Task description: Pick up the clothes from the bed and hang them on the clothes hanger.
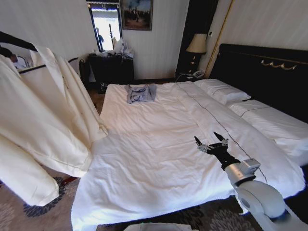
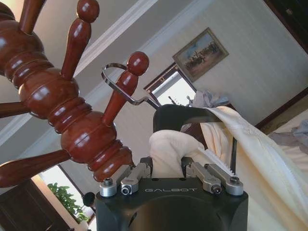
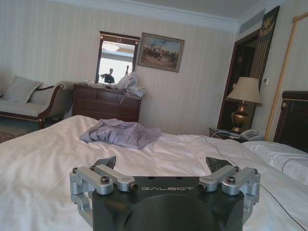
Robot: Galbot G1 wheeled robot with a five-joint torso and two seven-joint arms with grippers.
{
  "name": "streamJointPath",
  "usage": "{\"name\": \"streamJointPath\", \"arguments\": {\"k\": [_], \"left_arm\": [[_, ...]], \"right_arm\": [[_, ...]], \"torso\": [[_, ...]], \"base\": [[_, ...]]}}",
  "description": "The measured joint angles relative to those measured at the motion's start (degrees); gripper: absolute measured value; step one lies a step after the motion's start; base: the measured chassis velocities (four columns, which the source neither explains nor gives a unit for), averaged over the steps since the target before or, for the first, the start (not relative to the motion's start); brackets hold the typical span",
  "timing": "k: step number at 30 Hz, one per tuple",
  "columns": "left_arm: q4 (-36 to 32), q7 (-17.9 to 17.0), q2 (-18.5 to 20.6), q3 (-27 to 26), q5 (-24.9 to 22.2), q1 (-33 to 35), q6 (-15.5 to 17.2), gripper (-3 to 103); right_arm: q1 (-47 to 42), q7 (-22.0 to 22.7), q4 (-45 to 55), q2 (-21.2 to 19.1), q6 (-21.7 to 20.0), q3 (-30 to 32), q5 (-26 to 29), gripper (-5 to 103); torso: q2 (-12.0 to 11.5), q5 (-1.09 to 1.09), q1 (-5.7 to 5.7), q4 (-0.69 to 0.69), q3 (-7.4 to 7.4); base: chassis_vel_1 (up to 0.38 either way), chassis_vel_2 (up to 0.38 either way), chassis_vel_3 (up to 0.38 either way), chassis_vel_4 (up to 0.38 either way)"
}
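The left gripper is pinching the cream clothes on the hanger, whose hook is sitting over a red wooden peg. The right gripper is hovering wide open and empty above the bed.

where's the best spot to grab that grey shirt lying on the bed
Probably the raised, bunched folds in the middle of the grey-blue garment, coming from above. It lies crumpled, edges flat against the bed sheet, so the ridges give the right gripper something to pinch.
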Motion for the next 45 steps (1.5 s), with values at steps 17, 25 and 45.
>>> {"name": "streamJointPath", "arguments": {"k": [17, 25, 45], "left_arm": [[-1.1, -1.5, -0.7, -1.6, -2.3, 1.1, 3.4, 26], [-1.7, -3.1, -0.7, -3.0, -4.6, 1.6, 5.1, 24], [-1.9, -5.8, -0.9, -6.5, -4.5, 1.6, 7.2, 94]], "right_arm": [[0.0, 0.0, 0.0, 0.0, 0.0, 0.0, 0.0, 100], [0.0, 0.0, 0.0, 0.0, 0.0, 0.0, 0.0, 100], [0.0, 0.0, 0.0, 0.0, 0.0, 0.0, 0.0, 100]], "torso": [[0.0, 0.0, 0.0, 0.0, 0.0], [0.0, 0.0, 0.0, 0.01, 0.0], [0.0, 0.0, 0.0, 0.01, 0.0]], "base": [[0.0, 0.0, 0.0, 0.0], [0.0, 0.0, 0.0, 0.0], [0.0, 0.0, 0.0, 0.0]]}}
